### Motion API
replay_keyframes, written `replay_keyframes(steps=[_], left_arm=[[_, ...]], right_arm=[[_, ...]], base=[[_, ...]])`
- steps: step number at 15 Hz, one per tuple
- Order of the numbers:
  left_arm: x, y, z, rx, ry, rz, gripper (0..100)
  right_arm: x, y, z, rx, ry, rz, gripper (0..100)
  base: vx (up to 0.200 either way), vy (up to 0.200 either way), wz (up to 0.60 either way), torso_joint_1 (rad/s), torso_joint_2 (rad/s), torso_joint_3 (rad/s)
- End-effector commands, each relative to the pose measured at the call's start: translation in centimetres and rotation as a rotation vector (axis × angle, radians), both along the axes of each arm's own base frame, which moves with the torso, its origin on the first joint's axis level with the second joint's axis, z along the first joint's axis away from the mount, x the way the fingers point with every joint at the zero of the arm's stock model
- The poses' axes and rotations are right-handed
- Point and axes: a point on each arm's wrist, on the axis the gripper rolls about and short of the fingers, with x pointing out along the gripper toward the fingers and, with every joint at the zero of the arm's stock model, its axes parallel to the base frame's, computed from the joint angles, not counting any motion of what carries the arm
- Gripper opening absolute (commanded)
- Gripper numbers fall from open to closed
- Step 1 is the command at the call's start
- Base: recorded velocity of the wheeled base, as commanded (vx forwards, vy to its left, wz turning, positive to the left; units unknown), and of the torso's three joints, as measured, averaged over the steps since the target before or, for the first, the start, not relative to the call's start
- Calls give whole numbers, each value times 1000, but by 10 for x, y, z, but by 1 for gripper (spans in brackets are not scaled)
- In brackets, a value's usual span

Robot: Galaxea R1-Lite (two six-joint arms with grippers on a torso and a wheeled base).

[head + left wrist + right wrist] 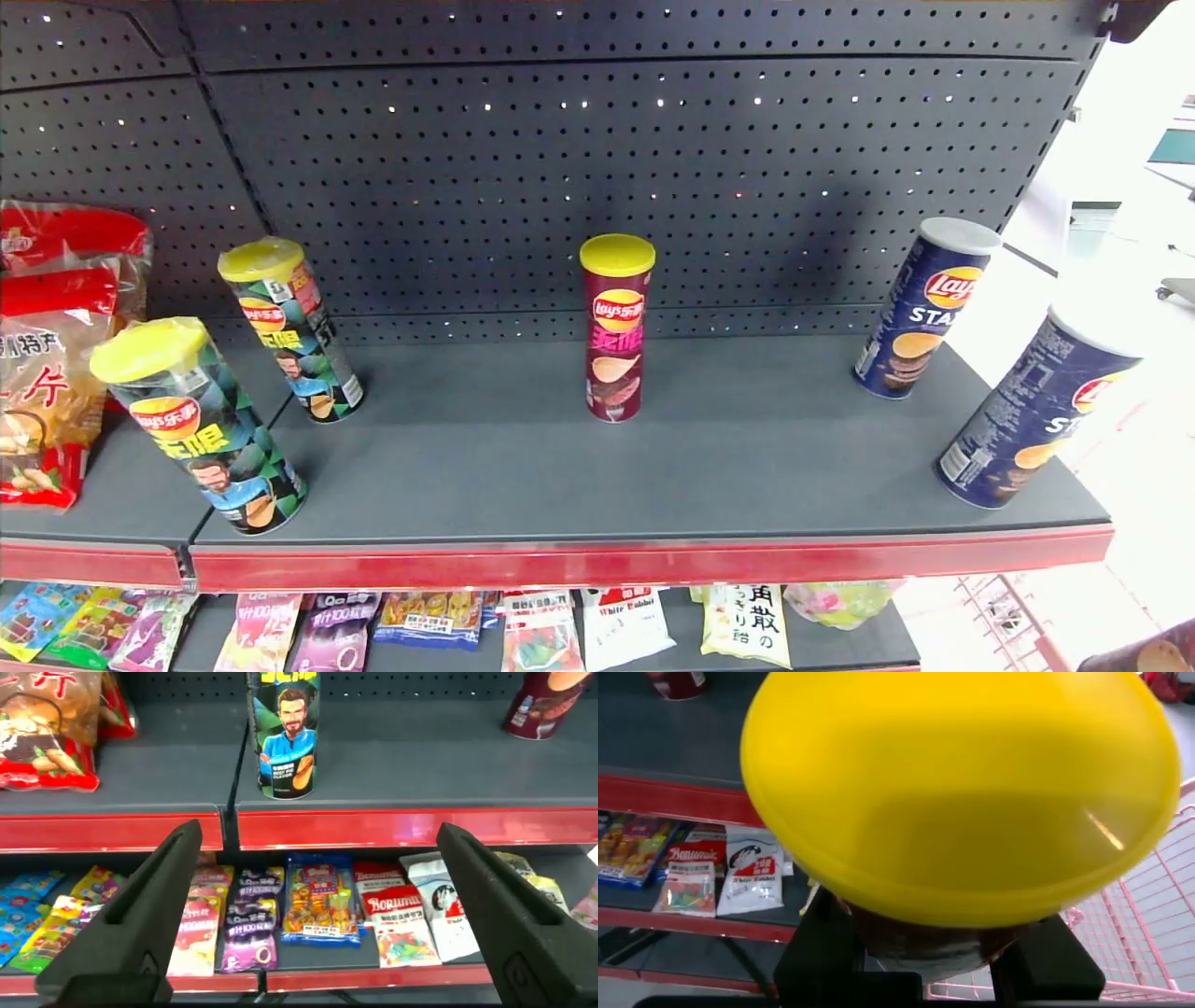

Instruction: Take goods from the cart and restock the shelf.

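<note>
The dark grey shelf (728,467) with a red front edge holds several upright chip cans. A maroon can with a yellow lid (615,327) stands mid-shelf. Two green-patterned cans (291,329) (201,425) stand at the left and two navy cans with white lids (924,308) (1036,411) at the right. My right gripper (929,961) is shut on a dark chip can, whose yellow lid (962,784) faces the wrist camera. My left gripper (318,831) is open with nothing in it, in front of the shelf's red edge (411,826), below the front green can (285,733).
Red snack bags (47,355) crowd the shelf's far left. A lower shelf carries a row of candy and snack packets (560,625). The pink wire cart (1158,924) stands to the right, beyond the shelf end. Open shelf surface lies between the maroon and navy cans.
</note>
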Motion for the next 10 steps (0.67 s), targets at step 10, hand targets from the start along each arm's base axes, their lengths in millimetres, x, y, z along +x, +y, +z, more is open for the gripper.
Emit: replay_keyframes(steps=[10], left_arm=[[51, -9, 140, -45, 82, -375, 100]], right_arm=[[-2, 4, -28, 24, 55, 183, 0]], base=[[0, 0, 0, 0, 0, 0]])
